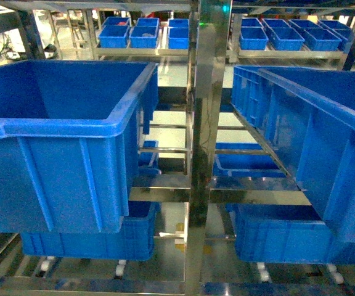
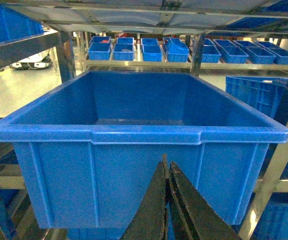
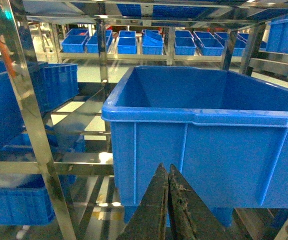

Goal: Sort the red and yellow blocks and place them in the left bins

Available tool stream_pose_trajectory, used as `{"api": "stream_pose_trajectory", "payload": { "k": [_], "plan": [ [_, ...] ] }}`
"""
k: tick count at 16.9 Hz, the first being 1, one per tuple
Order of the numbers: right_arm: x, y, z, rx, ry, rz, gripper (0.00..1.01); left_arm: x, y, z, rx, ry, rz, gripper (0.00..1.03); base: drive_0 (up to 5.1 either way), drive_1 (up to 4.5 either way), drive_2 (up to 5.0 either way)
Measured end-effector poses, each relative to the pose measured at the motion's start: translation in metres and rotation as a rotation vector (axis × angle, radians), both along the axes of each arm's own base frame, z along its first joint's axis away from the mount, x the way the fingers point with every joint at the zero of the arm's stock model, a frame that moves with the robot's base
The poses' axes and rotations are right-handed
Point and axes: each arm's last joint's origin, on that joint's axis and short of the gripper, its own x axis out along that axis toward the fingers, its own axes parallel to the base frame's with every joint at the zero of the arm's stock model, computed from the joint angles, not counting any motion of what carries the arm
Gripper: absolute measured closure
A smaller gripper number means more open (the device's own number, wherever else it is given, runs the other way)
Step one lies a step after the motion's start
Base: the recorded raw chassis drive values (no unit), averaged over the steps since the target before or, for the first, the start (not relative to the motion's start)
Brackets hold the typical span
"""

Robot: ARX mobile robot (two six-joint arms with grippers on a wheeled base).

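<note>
Directly ahead of left end effector (image 2: 167, 167), pressed together: left bin (image 2: 134, 150); right end effector (image 3: 165, 170) likewise.

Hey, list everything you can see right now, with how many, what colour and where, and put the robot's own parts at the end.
Large bins: two, blue, upper shelf; left bin, right bin.
Lower crates: at least two, blue, bottom level; left, right.
Small bins: a row, blue, on the far rack; number unclear.
Rack post: one, shiny steel, centre of the head view.
Red or yellow blocks: none visible.
Left gripper: black fingers together, in front of the left bin's wall, holding nothing.
Right gripper: black fingers together, in front of the right bin's wall, holding nothing.
</note>
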Motion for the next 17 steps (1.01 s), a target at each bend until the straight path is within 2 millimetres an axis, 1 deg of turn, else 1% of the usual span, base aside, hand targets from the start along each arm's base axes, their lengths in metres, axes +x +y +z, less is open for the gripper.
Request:
{"api": "stream_pose_trajectory", "payload": {
  "k": [3, 4, 5, 6, 7, 8, 9, 10, 11, 13, 16, 17],
  "plan": [
    [0.0, 0.0, 0.001, 0.0, -0.009, 0.0, 0.99, -0.003, 0.0, -0.001, 0.0, 0.008, -0.001, 1.01, 0.0, 0.0, 0.0],
    [0.0, 0.0, 0.001, 0.0, -0.009, 0.0, 0.99, -0.01, 0.0, -0.007, 0.001, 0.057, -0.003, 1.01, 0.0, 0.0, 0.0],
    [0.0, 0.0, 0.001, 0.0, -0.009, 0.0, 0.99, -0.013, 0.0, -0.002, 0.002, 0.001, -0.002, 1.01, 0.0, 0.0, 0.0],
    [0.0, 0.0, 0.001, 0.0, -0.01, 0.001, 0.99, -0.013, 0.0, -0.002, 0.003, 0.002, 0.003, 0.97, 0.0, 0.0, 0.0],
    [0.0, 0.0, 0.001, 0.0, -0.01, -0.001, 0.99, -0.013, 0.0, -0.005, 0.003, 0.026, 0.001, 0.87, 0.0, 0.0, 0.0],
    [0.0, 0.0, 0.001, -0.001, -0.009, -0.001, 0.97, -0.013, 0.0, -0.004, 0.003, 0.021, -0.002, 0.79, 0.0, 0.0, 0.0],
    [0.0, 0.0, 0.001, -0.001, -0.01, -0.001, 0.91, -0.013, 0.0, -0.004, 0.003, 0.016, -0.001, 0.72, 0.0, 0.0, 0.0],
    [0.0, 0.0, 0.001, -0.001, -0.008, -0.001, 0.84, -0.013, 0.0, -0.004, 0.003, 0.011, -0.001, 0.67, 0.0, 0.0, 0.0],
    [0.0, 0.0, 0.001, -0.001, -0.01, -0.001, 0.71, -0.013, 0.0, -0.004, 0.003, 0.018, 0.0, 0.54, 0.0, 0.0, 0.0],
    [0.0, 0.0, 0.001, -0.001, -0.009, -0.001, 0.53, -0.013, 0.0, -0.004, 0.003, 0.017, 0.0, 0.36, 0.0, 0.0, 0.0],
    [0.0, 0.0, 0.001, -0.001, -0.009, 0.0, 0.29, -0.013, 0.0, -0.004, 0.003, 0.017, -0.001, 0.12, 0.0, 0.0, 0.0],
    [0.0, 0.0, 0.001, 0.0, -0.009, 0.0, 0.14, -0.013, 0.0, -0.004, 0.005, 0.017, -0.001, 0.03, 0.0, 0.0, 0.0]
  ]
}}
